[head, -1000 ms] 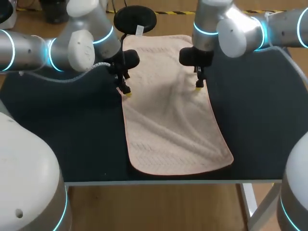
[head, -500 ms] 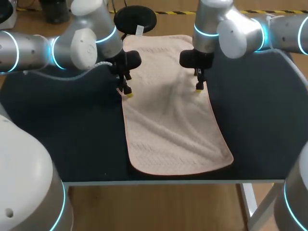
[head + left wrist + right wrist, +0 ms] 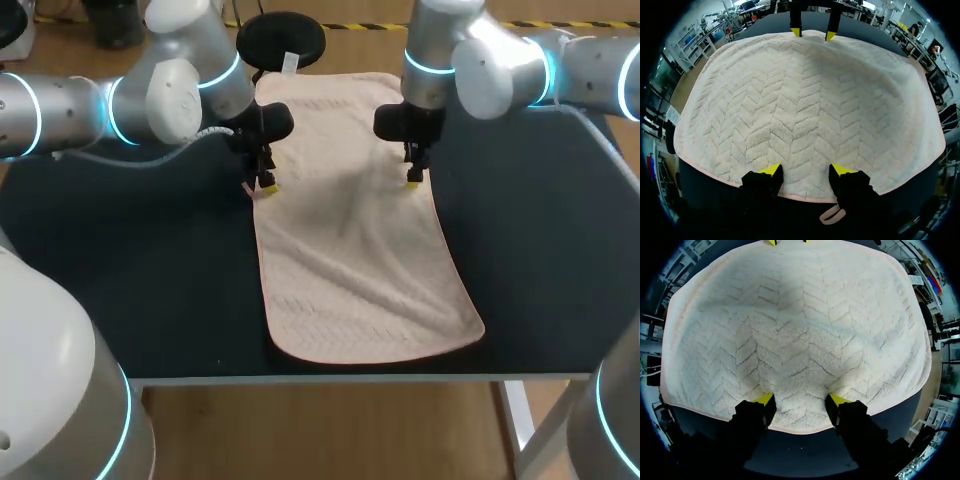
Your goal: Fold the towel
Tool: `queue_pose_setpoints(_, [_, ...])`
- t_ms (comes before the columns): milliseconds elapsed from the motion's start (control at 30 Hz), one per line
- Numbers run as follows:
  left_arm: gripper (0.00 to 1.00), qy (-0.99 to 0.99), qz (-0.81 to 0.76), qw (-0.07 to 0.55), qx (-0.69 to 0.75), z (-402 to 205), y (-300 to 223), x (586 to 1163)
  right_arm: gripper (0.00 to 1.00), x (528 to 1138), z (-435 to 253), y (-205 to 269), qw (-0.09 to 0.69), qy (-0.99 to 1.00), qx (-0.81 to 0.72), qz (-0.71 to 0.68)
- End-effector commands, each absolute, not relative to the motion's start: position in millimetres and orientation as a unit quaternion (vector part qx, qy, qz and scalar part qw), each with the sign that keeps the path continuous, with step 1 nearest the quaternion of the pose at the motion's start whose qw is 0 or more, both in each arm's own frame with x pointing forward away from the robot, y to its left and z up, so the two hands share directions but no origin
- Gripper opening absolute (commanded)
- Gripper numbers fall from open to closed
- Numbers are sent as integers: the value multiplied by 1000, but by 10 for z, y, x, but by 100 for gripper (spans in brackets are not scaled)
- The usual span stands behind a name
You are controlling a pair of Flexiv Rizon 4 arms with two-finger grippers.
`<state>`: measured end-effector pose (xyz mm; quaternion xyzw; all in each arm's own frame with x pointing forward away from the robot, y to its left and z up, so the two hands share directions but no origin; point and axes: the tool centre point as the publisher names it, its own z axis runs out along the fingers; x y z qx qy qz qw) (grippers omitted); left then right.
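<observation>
While the towel [image 3: 355, 250] lay flat and unfolded along the middle of the table [image 3: 140, 280], the left gripper [image 3: 265, 183] had crept slightly inward onto its left edge. The right gripper [image 3: 413, 178] had stayed at the opposite edge. Both kept their fingers apart, tips on the cloth, so pinching the edges seemed next.

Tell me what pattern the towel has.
Herringbone zigzag ridges on the pale pink towel, clearest in the left wrist view.
</observation>
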<state>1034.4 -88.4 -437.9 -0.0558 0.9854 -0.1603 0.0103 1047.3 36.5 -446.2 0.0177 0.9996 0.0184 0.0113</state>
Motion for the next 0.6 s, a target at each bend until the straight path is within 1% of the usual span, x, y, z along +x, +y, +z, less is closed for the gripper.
queue_pose_setpoints(33, [0,984,-168,11,-55,-4417,-859,10318,0,10440,-4477,338,14,1000,18,19])
queue_pose_setpoints(600, [0,982,-183,13,-49,-4185,-806,10257,0,10420,-4257,302,38,999,9,38])
